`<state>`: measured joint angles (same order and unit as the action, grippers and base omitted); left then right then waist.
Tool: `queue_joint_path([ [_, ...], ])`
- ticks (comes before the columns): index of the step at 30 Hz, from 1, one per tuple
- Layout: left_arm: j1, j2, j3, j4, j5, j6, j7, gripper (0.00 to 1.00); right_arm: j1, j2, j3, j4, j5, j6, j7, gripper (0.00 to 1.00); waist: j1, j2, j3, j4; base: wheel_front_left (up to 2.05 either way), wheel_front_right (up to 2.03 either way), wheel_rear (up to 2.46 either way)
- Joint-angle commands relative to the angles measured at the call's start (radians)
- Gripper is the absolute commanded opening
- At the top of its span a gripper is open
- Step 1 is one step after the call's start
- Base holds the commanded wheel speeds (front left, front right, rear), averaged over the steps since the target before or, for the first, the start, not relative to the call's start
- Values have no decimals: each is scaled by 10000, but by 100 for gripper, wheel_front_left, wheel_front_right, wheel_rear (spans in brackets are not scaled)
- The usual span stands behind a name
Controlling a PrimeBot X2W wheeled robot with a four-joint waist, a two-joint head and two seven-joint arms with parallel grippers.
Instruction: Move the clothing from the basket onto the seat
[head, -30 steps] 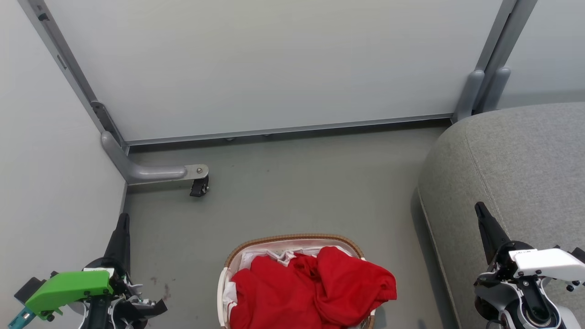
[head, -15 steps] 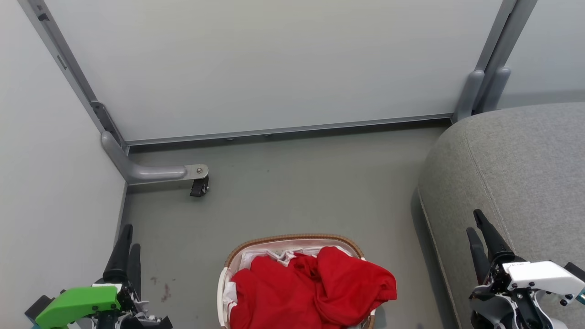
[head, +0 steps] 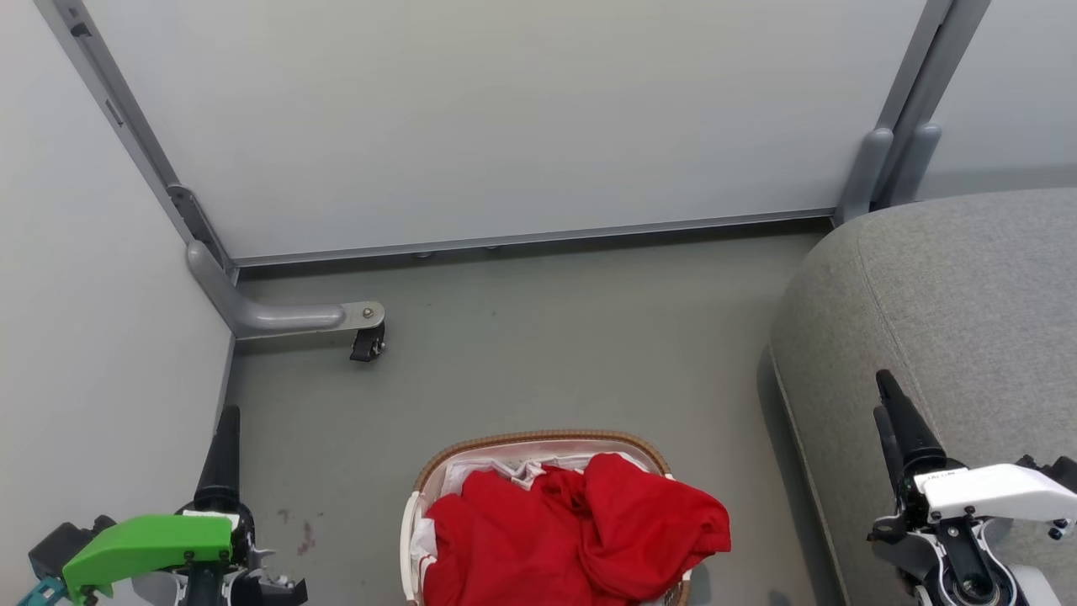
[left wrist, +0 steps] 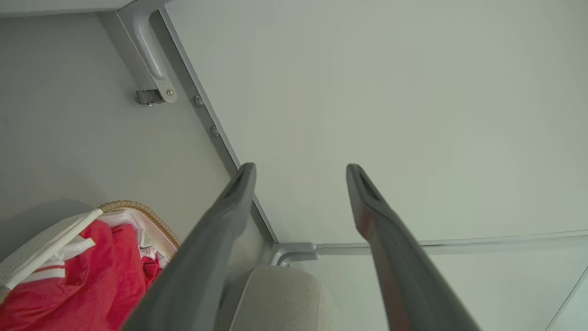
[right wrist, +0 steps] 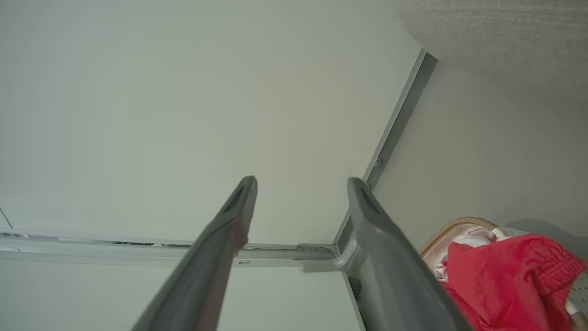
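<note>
The clothing (head: 572, 530), bright red with white showing beneath, is heaped in the basket (head: 538, 438), which stands on the floor at the bottom centre and has a brown woven rim. One red fold hangs over its right side. The grey seat (head: 951, 295) fills the right side. My left gripper (head: 225, 421) hovers left of the basket, and in the left wrist view the left gripper (left wrist: 301, 170) is open and empty, with the clothing (left wrist: 92, 280) at lower left. My right gripper (head: 882, 391) is over the seat's left part. Seen from its own wrist, the right gripper (right wrist: 301, 181) stands open and empty.
Pale partition panels close off the back and left. A grey metal foot with a black caster (head: 368, 343) juts onto the floor at the left. Bare grey floor (head: 547, 353) lies between the basket, the back panel and the seat.
Both grippers were shut a second ago and now stand open. Each arm dipped slightly, then came back up. The basket and clothing have not moved.
</note>
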<state>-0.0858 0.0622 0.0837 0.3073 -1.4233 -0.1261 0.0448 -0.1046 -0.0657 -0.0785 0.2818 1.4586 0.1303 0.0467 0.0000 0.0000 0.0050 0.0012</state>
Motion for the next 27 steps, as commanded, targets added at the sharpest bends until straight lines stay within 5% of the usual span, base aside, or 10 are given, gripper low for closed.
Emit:
queue_joint_path([
  [1,-362,166,-38,-153,584,-13,-120,100,-349,-143,21,-213,-554,3,-123,100,0,0,-1,4,0,0,0],
  [13,-433,411,-353,-263,3663,126,-625,100,-510,-260,194,-432,-3681,3,-633,100,0,0,6,17,0,0,0],
  [27,-516,634,-727,0,5847,291,-1128,100,-608,-403,528,-345,-6126,3,-1139,100,0,0,-33,30,0,0,0],
])
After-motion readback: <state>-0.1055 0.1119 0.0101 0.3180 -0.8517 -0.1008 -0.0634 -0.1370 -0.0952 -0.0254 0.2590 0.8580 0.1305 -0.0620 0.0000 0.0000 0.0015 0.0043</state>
